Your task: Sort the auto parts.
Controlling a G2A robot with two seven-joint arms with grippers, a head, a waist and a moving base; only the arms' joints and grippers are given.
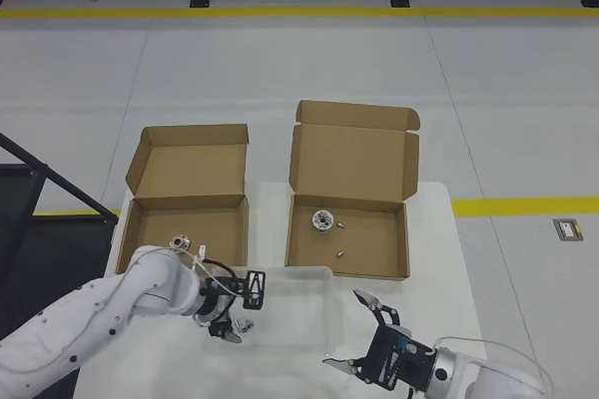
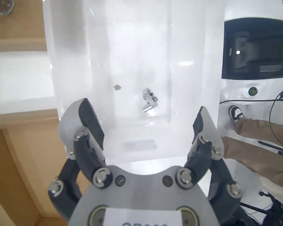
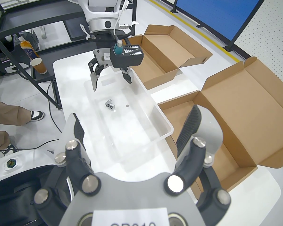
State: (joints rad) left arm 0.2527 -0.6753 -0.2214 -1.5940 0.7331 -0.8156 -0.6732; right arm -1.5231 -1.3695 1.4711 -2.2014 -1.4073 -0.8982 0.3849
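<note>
**Sorting station, parts tray in the middle.** A small metal bracket (image 3: pixel 109 105) is lying on the floor of a clear plastic tray (image 3: pixel 166 124), toward the tray's left end. A tiny dark piece (image 3: pixel 127 105) is lying near it, apart from it, on the same floor. The tray is sitting on the white table (image 1: pixel 439 259), in front of two open cardboard boxes.

The left gripper (image 3: pixel 112 85) is hovering over the tray's left end, above the bracket and not touching it. Its jaws are standing spread, with nothing between them. The right gripper (image 3: pixel 134 116) is hanging off the tray's opposite end, near the table's front edge. Its jaws are also standing wide apart and holding nothing.

Behind the tray, the right box (image 1: pixel 354 160) is holding a round metal part (image 1: pixel 322 219) and two small fasteners (image 1: pixel 341 225). The left box (image 1: pixel 190 165) is standing beside it, with its lid flap folded back.
</note>
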